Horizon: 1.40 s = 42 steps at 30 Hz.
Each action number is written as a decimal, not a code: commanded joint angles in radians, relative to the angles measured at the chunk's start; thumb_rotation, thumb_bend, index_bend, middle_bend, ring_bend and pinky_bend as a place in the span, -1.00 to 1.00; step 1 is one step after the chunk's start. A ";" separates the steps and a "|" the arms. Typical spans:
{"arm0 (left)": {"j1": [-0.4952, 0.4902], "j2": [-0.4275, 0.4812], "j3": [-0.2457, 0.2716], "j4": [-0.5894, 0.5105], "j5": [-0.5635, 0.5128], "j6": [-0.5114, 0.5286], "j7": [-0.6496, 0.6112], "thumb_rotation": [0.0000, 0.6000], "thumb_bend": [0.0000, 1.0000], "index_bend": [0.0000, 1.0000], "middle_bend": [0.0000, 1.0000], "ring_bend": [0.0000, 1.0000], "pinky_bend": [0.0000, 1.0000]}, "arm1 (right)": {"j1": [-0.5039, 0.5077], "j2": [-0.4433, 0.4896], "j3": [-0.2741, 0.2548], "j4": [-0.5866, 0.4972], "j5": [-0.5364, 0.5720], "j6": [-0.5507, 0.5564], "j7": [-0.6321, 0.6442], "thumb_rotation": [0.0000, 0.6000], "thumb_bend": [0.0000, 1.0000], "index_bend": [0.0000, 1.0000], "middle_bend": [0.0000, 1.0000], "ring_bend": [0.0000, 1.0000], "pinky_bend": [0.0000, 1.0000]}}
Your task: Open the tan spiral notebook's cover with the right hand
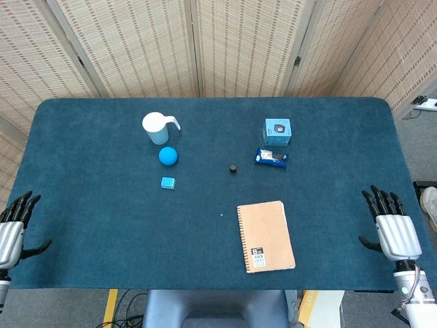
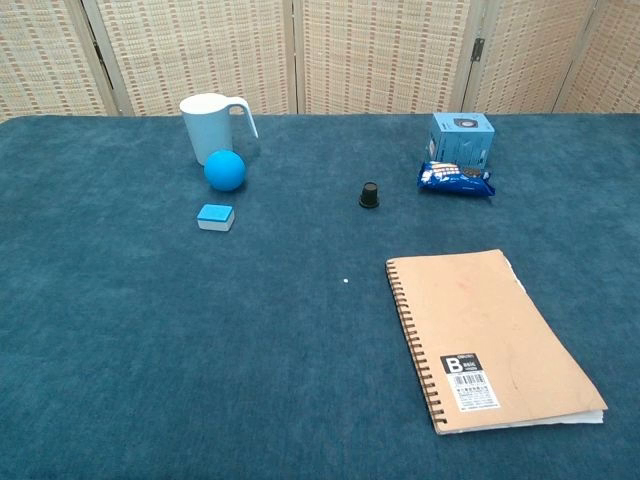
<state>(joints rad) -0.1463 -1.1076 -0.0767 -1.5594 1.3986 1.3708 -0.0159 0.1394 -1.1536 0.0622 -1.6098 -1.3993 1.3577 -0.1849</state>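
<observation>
The tan spiral notebook (image 1: 265, 236) lies closed and flat near the table's front edge, its wire spine along the left side and a black "B" label near the bottom; the chest view shows the notebook (image 2: 488, 335) at lower right. My right hand (image 1: 391, 226) hovers above the table's right front corner, fingers apart, holding nothing, well to the right of the notebook. At the left front corner my left hand (image 1: 13, 229) also holds nothing, fingers spread. Neither hand shows in the chest view.
On the blue cloth (image 1: 89, 205) stand a white mug (image 1: 158, 128), a blue ball (image 1: 168, 156), a small blue block (image 1: 168, 182), a small black cap (image 1: 233, 168), a blue box (image 1: 278, 131) and a blue snack packet (image 1: 271, 158). A woven screen stands behind.
</observation>
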 commanded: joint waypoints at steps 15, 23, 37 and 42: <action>-0.011 0.003 -0.008 0.013 -0.042 -0.037 -0.022 1.00 -0.59 -0.88 -0.95 -0.97 -0.64 | 0.028 -0.094 -0.070 0.073 -0.132 -0.035 -0.055 1.00 -0.27 -1.00 -1.00 -1.00 -1.00; 0.004 -0.002 -0.016 0.029 -0.025 0.012 -0.056 1.00 -0.59 -0.89 -1.00 -0.97 -0.64 | 0.073 -0.177 -0.077 0.128 -0.109 -0.137 -0.080 1.00 -0.18 -1.00 -1.00 -1.00 -1.00; 0.000 0.005 -0.021 0.034 -0.037 -0.004 -0.076 1.00 -0.59 -0.88 -1.00 -0.97 -0.64 | 0.135 -0.366 -0.083 0.370 -0.207 -0.131 0.057 1.00 -0.26 -1.00 -1.00 -1.00 -1.00; 0.001 0.006 -0.025 0.040 -0.034 0.000 -0.103 1.00 -0.59 -0.89 -1.00 -0.97 -0.64 | 0.155 -0.396 -0.078 0.407 -0.207 -0.143 0.096 1.00 -0.26 -1.00 -1.00 -1.00 -1.00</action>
<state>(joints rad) -0.1456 -1.1020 -0.1006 -1.5219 1.3639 1.3697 -0.1162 0.2889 -1.5422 -0.0180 -1.2097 -1.6051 1.2166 -0.0955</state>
